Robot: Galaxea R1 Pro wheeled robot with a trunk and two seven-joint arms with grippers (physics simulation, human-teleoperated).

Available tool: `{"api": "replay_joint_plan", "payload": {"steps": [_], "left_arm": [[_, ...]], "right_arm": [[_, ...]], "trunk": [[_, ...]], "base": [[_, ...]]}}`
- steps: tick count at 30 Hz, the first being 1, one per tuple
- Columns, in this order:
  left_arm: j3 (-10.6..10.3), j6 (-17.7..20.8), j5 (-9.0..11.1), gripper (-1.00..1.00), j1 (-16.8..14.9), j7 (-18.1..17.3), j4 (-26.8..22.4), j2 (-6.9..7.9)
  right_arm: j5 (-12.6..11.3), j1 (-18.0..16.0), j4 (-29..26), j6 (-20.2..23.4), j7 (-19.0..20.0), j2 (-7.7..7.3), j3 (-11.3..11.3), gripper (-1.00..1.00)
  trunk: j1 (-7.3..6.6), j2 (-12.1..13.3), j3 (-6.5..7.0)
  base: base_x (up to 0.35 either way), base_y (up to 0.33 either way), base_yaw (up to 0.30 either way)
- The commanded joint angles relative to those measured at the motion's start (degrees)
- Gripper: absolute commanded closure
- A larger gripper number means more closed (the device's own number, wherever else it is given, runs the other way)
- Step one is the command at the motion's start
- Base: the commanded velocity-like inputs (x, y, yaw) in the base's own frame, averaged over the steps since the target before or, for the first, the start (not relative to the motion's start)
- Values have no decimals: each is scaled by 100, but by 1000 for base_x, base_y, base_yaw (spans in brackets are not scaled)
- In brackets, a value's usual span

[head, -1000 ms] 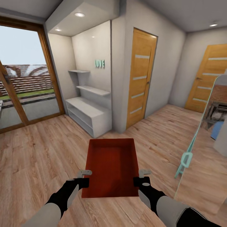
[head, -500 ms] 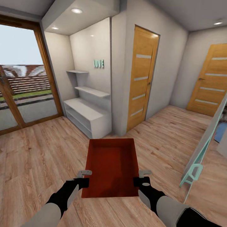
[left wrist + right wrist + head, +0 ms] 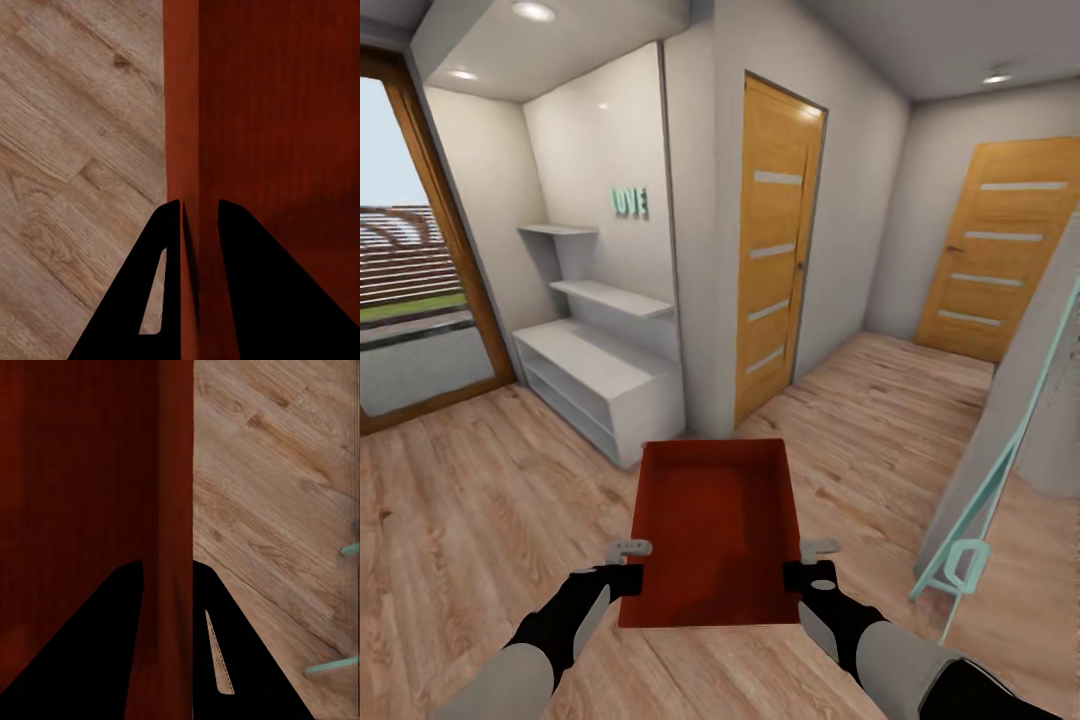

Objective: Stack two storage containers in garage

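Since a second ago my head has swung rightward and moved on: the glass door [image 3: 405, 270] has slid toward the left edge, the white shelves [image 3: 600, 375] and the near door [image 3: 775, 245] have shifted left, and the mirror with its teal frame [image 3: 970, 520] now stands lower at my right. What I carry has kept its place in front of me.

From my head, one bin [image 3: 712, 525] hangs level over the plank floor [image 3: 470, 500], between my two arms, its open top up and nothing inside. My left pincer [image 3: 632, 568] is clamped on its left wall near the close end, my right pincer [image 3: 808, 568] on its right wall opposite. A teal word sign [image 3: 629, 201] sits on the alcove wall, and a far door [image 3: 995, 250] closes the hallway on the right.

At my left wrist, my left pincer [image 3: 199, 217] straddles the bin's wall [image 3: 182, 112]: one finger [image 3: 150, 285] outside over the planks, the other inside, only the outer one against the wall.

At my right wrist, my right pincer [image 3: 169, 566] bites the other wall [image 3: 176, 472] the same way, one finger [image 3: 225, 652] outside. Two teal bars [image 3: 330, 665] show at the edge over the planks.
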Motion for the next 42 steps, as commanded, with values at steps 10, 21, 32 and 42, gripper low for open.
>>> {"api": "replay_joint_plan", "payload": {"steps": [10, 21, 32, 42], "left_arm": [[36, 37, 56, 100, 1, 15, -2, 9], [32, 37, 62, 100, 1, 15, 1, 13], [32, 37, 63, 100, 1, 15, 3, 13], [32, 37, 63, 100, 1, 15, 7, 13]], "right_arm": [[42, -9, -3, -248, -201, -52, -267, 100], [42, -9, -3, -248, -201, -46, -264, 100], [42, -9, -3, -248, -201, -52, -272, 100], [42, -9, -3, -248, -201, -49, -264, 100]], "trunk": [[5, -7, -8], [5, -7, -8], [5, -7, -8], [5, -7, -8]], "base": [[322, 0, -242], [321, 0, -159], [322, 0, -3], [322, 0, 0]]}}
